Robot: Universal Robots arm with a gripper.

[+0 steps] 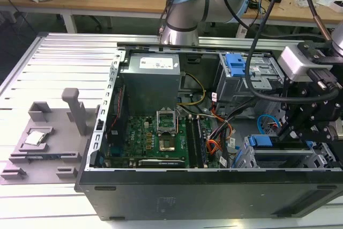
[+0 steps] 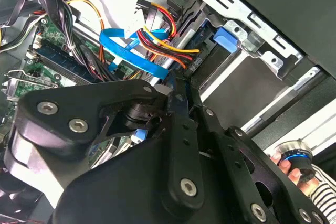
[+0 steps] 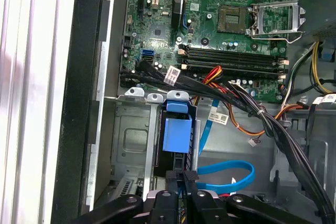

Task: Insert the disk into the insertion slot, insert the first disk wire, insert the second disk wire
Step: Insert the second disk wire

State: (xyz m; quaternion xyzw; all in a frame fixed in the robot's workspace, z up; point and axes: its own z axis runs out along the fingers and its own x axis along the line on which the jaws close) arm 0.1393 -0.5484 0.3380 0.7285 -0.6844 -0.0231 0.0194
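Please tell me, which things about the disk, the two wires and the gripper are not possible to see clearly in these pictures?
- The disk: in the first wrist view the blue carrier covers its body, so how deep it sits is unclear.
- The blue cable: the gripper hides one end.
- The orange-red wire bundle: in the second wrist view its plug disappears behind the drive cage.
- Gripper in the exterior view: the fingertips are hidden by the drive cage.
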